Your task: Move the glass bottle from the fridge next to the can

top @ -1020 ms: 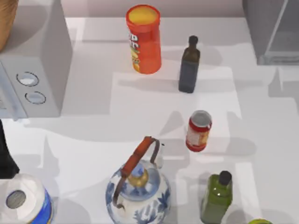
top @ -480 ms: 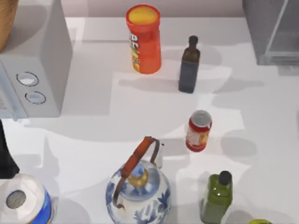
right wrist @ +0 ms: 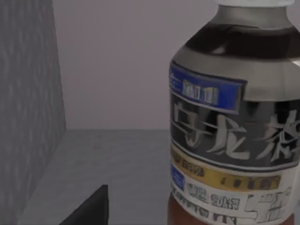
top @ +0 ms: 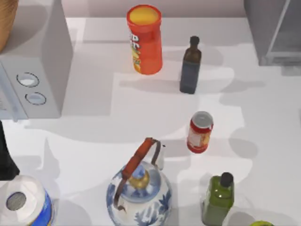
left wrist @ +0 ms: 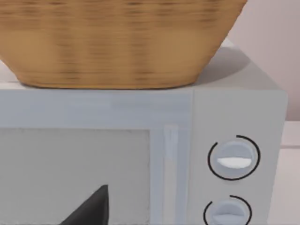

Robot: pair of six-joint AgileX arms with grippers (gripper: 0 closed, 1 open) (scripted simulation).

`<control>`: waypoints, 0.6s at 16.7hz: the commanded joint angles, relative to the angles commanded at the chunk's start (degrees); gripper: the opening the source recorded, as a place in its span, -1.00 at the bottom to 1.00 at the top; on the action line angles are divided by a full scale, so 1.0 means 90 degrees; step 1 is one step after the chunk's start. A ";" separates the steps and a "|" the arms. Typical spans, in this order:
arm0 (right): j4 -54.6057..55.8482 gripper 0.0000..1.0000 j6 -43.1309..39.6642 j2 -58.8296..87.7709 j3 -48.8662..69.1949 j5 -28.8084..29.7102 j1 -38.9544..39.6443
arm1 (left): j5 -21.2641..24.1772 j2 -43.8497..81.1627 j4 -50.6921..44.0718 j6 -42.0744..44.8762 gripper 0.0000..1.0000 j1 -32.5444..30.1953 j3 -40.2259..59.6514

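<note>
Grey fridge (right wrist: 33, 117) walls surround the glass bottle (right wrist: 234, 126), close before the right wrist, presumably lining up a grasp; finger state: cannot tell. Can (top: 200, 132) waits mid-table.

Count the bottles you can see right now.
3: a dark bottle beside the orange tube, a green bottle below the can, the glass bottle inside the fridge. Others may be hidden.
</note>
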 joint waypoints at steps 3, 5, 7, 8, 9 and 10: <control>-0.0159 1.00 -0.0001 0.0228 0.0411 0.0045 0.0019 | 0.0000 0.0000 0.0000 0.0000 1.00 0.0000 0.0000; -0.0352 1.00 -0.0002 0.0478 0.0858 0.0085 0.0053 | 0.0000 0.0000 0.0000 0.0000 1.00 0.0000 0.0000; -0.0564 1.00 -0.0005 0.0731 0.1322 0.0124 0.0092 | 0.0000 0.0000 0.0000 0.0000 1.00 0.0000 0.0000; -0.0658 1.00 -0.0005 0.0839 0.1525 0.0143 0.0109 | 0.0000 0.0000 0.0000 0.0000 1.00 0.0000 0.0000; -0.0733 1.00 -0.0006 0.0923 0.1685 0.0158 0.0122 | 0.0000 0.0000 0.0000 0.0000 1.00 0.0000 0.0000; -0.0783 1.00 -0.0007 0.0977 0.1786 0.0168 0.0131 | 0.0000 0.0000 0.0000 0.0000 1.00 0.0000 0.0000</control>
